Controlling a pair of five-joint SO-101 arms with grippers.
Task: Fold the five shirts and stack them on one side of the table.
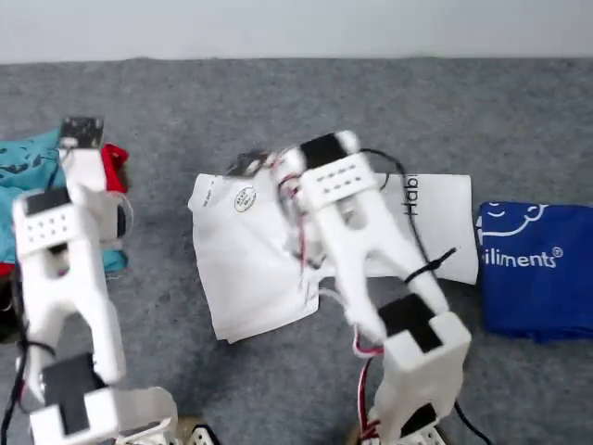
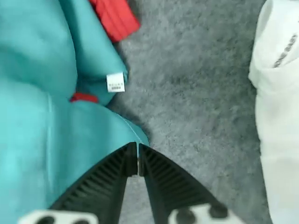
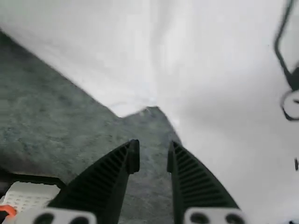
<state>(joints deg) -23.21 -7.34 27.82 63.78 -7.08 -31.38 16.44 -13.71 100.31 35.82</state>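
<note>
The left gripper [image 2: 138, 161], with ribbed black fingers, has its tips pressed together. They sit right at the hemmed edge of a smooth, soft teal cotton shirt [image 2: 37, 116]; whether any cloth is caught between them cannot be told. Beyond the tips, a small white care label [image 2: 116, 82] hangs from the teal fabric. Farther ahead lies a ribbed red shirt [image 2: 114, 18], touching the teal one.

A strip of fuzzy grey felt table cover [image 2: 196, 93] runs beside this gripper and separates the teal shirt from a creased white shirt [image 1: 250, 260].

The right gripper [image 3: 153, 154] has its fingers slightly spread over the grey cover. The white shirt's uneven edge lies just ahead of the tips, apart from them, and the cloth spreads away beyond. Well off to this arm's outer side, a folded rectangular blue shirt [image 1: 537, 269] lies flat, near the white shirt.
</note>
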